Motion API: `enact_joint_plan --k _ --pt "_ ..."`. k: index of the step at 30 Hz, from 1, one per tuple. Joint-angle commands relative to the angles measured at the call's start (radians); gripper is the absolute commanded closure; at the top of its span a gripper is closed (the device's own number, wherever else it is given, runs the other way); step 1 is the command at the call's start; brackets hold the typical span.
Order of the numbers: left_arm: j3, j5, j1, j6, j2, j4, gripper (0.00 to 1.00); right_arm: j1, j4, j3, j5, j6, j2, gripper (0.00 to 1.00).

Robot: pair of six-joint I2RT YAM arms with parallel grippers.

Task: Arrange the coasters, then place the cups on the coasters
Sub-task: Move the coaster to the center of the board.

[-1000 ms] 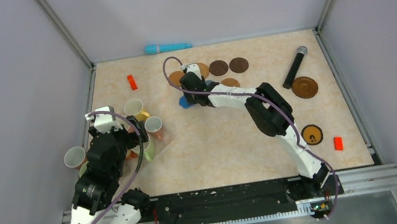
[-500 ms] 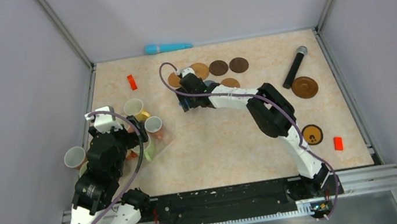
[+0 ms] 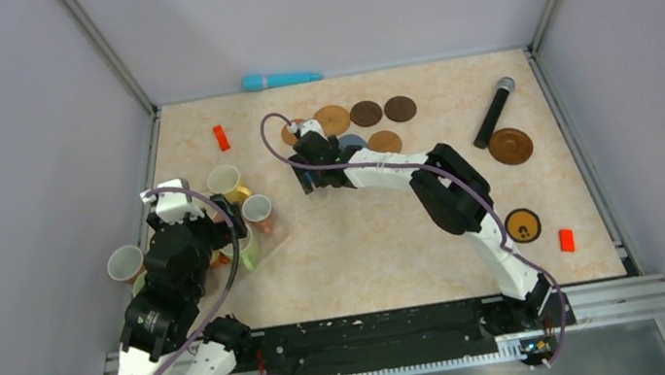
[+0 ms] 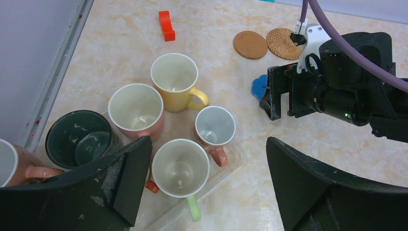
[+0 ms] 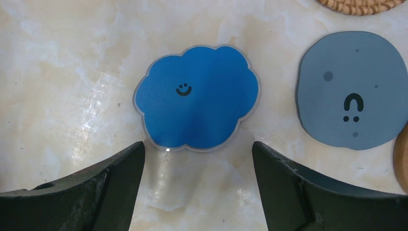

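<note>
A blue cloud coaster (image 5: pixel 197 96) lies flat, smiley up, just beside a grey-blue coaster (image 5: pixel 350 91) with a small face. Beyond them runs a row — tan disc (image 3: pixel 332 119), two dark brown discs (image 3: pixel 365 113). A black-rimmed coaster (image 3: pixel 522 225) lies alone at right. At left, upright and empty, cluster the yellow cup (image 4: pixel 175 79), pink cup (image 4: pixel 136 109), dark cup (image 4: pixel 77 139) and green-handled cup (image 4: pixel 180 166).

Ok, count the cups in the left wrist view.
7, clustered together: yellow cup farthest, pink cup beside it, dark cup left of that, salmon cup at the left edge, pink-handled cup on the right, green-handled cup nearest, orange-handled cup mostly hidden beside it. More may hide under the fingers.
</note>
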Motion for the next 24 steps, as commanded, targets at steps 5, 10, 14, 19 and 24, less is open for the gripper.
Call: enact_joint_plan --k 5,10,14,19,24 --pt "-0.008 -0.012 -0.002 0.0 -0.005 0.042 0.07 0.011 -0.076 0.046 0.127 -0.012 0.053 0.2" --pt "-0.008 -0.013 -0.002 0.001 -0.001 0.044 0.07 0.007 -0.086 0.081 0.164 -0.021 0.088 0.21" --pt "-0.009 -0.013 -0.002 0.002 0.002 0.042 0.07 0.001 -0.091 0.103 0.178 -0.013 0.102 0.21" --pt "-0.008 -0.014 -0.002 0.002 0.002 0.042 0.07 -0.007 -0.109 0.119 0.208 0.003 0.103 0.22" --pt "-0.009 -0.014 -0.001 0.003 0.002 0.043 0.07 -0.009 -0.13 0.108 0.241 0.01 0.077 0.22"
